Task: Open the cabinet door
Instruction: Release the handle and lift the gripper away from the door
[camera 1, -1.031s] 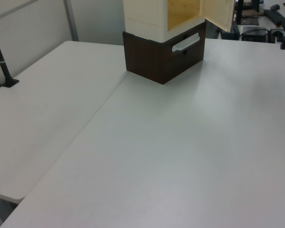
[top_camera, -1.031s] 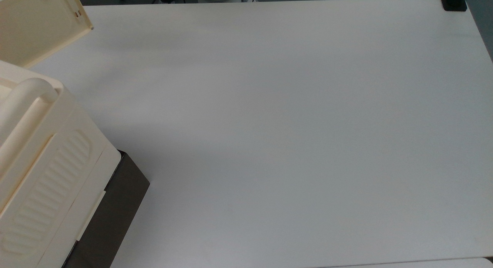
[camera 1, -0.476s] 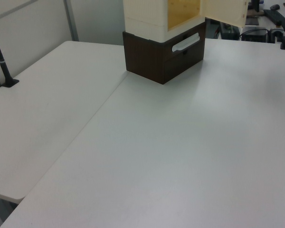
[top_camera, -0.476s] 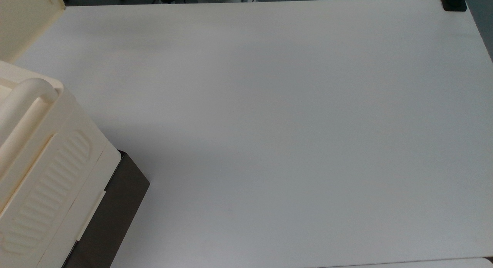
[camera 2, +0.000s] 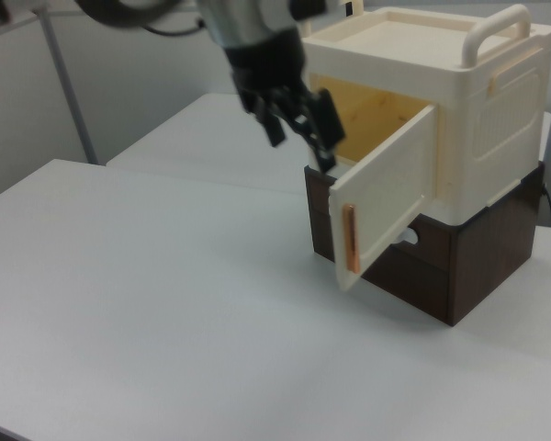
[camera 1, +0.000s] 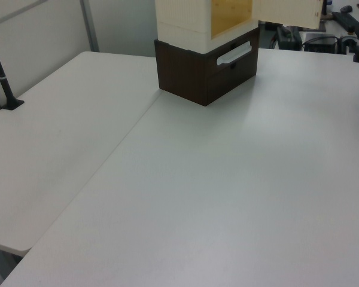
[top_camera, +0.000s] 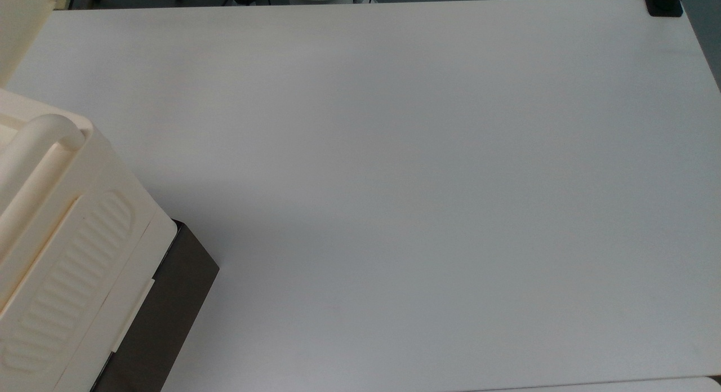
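- At the centre of every view, the white counter (top_camera: 428, 172): a broad, flat support for the one piece of furniture.
- At the right view's upper right, the cabinet (camera 2: 482, 119): a cream box on a dark brown base (camera 2: 468, 262); it looks rigid and probably heavy enough to stay put against a light pull.
- Below and left of it in the right view, the cabinet door (camera 2: 386, 197): swung well out, a thin, stiff, smooth plastic panel, likely light on its hinge; its free edge with the orange strip (camera 2: 351, 239) seems the best purchase.
- At the right view's upper centre, the gripper (camera 2: 303, 119): jaws parted, holding nothing, just beside the door's upper edge.
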You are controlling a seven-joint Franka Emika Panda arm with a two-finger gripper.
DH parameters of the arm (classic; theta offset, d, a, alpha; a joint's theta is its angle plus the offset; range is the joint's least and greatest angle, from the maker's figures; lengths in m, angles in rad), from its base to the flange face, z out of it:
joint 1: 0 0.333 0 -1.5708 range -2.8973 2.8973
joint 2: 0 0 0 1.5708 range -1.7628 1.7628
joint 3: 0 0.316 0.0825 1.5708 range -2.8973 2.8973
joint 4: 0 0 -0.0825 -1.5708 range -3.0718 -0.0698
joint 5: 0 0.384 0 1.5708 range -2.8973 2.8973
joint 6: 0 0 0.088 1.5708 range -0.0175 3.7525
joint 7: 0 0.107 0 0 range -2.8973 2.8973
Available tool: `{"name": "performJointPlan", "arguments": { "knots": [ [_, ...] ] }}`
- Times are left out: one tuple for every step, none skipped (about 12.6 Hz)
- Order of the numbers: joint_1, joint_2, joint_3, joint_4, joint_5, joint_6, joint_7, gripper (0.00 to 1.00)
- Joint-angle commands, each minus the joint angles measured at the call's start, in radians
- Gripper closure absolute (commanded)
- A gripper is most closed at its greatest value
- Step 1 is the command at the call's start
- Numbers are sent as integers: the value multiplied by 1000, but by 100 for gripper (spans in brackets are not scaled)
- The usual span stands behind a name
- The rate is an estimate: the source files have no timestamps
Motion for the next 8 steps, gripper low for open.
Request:
{"name": "performJointPlan", "arguments": {
  "knots": [
    [39,-57,6,31,-36,-115,-20,0],
    [77,-59,5,31,-36,-132,-19,0],
    [115,-68,5,32,-31,-155,-17,0],
    [175,-71,5,28,-22,-166,-13,0],
    [226,-71,6,25,-24,-178,21,0],
    [298,-63,6,23,-25,-189,114,0],
    [342,-59,6,12,-25,-186,162,0],
    [402,-56,6,-7,-25,-181,187,0]
  ]
}}
